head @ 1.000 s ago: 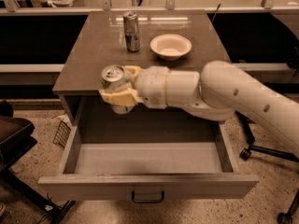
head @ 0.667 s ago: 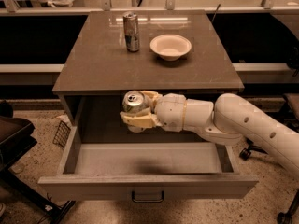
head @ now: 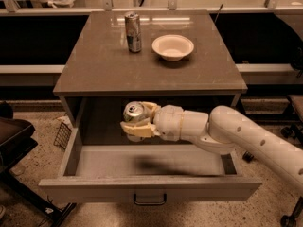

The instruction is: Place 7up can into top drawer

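While the bench (head: 94, 70) carries a slim dark can (head: 133, 32) and a bowl (head: 173, 47) towards its rear, the top drawer (head: 151, 187) beneath it stands pulled well out. The hand (head: 136, 123) hangs over the drawer's rear left, pinching the 7up can (head: 135, 111) across its body, clear of the floor. The can is judged light, thin-walled, smooth and easily dented, so it is best held at mid-body with moderate force. Its long axis stands near upright, silver top uppermost
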Robot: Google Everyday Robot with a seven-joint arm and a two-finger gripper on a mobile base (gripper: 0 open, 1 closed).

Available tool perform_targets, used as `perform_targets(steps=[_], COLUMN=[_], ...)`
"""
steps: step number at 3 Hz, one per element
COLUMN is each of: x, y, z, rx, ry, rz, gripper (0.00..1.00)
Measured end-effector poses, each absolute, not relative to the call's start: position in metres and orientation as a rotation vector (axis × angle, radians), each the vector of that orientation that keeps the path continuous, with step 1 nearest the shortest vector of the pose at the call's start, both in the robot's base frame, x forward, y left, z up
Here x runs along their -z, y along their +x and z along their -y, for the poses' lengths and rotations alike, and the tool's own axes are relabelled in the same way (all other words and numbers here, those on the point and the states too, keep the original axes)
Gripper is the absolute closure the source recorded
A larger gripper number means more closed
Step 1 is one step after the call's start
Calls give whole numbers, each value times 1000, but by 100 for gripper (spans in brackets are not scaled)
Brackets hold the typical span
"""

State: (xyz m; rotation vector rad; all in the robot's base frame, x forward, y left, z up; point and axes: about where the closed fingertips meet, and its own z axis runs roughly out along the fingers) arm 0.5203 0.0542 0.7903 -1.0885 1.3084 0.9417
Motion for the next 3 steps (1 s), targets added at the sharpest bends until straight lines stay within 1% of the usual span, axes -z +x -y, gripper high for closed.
perform_targets(steps=[1, 2, 3], x=[-714, -679, -679], y=[532, 537, 536], z=[-71, -80, -83], rx=[-1028, -1062, -1069], ry=[-1090, -1104, -1105], rz=[-1310, -1301, -1299], gripper=[100, 100, 75])
